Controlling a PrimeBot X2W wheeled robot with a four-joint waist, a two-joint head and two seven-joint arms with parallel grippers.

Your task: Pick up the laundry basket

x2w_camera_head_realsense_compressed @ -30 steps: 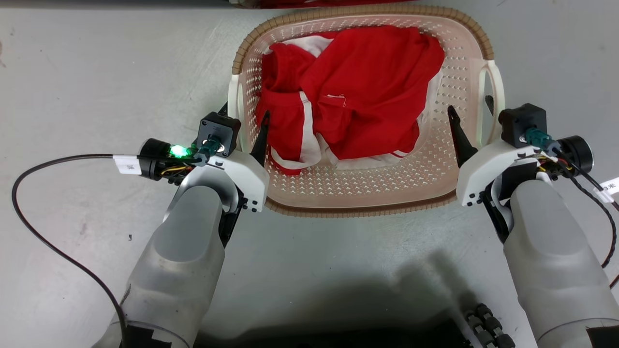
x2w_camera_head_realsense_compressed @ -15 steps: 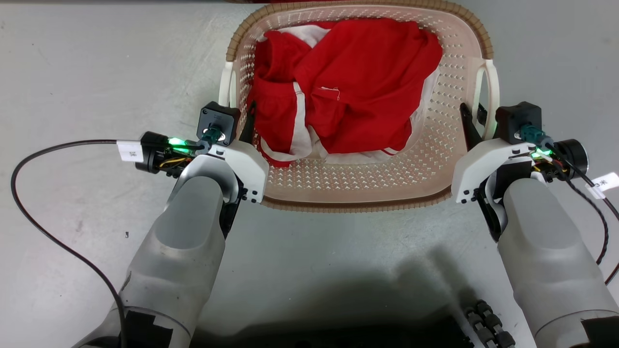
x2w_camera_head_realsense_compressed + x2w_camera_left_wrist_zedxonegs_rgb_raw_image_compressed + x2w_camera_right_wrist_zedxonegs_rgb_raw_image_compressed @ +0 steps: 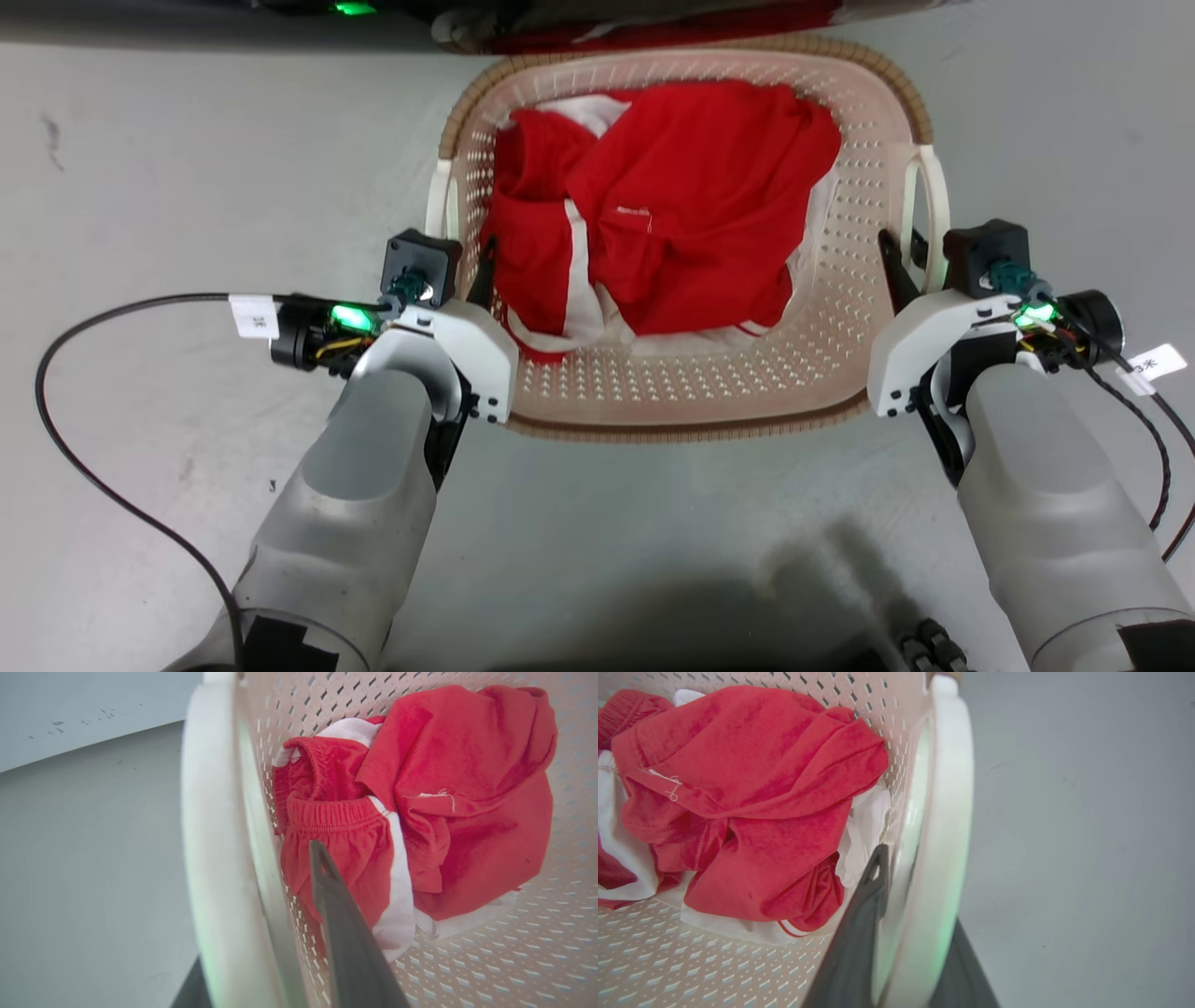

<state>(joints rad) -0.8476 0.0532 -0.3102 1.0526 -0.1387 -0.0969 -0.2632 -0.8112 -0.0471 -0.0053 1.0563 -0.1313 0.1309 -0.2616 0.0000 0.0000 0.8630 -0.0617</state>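
Observation:
The laundry basket (image 3: 840,317) is cream perforated plastic with a brown woven-look rim, and it holds red and white clothes (image 3: 672,215). My left gripper (image 3: 464,257) is shut on the basket's white left handle (image 3: 437,201), one finger inside the wall and one outside. My right gripper (image 3: 904,247) is shut the same way on the right handle (image 3: 934,201). In the left wrist view the left gripper (image 3: 254,905) straddles the handle (image 3: 210,835) beside the clothes (image 3: 458,788). The right wrist view shows the right gripper (image 3: 920,889) astride its handle (image 3: 948,812).
Grey floor (image 3: 187,140) surrounds the basket. A black cable (image 3: 84,355) loops at the left from my left wrist. A reflection of the red and white clothes shows past the basket's far rim, next to a dark edge with a green light (image 3: 353,7).
Both grippers have closed onto the side handles; the right one stood wide open a second ago. The head camera has shifted, so the basket sits lower in the picture.

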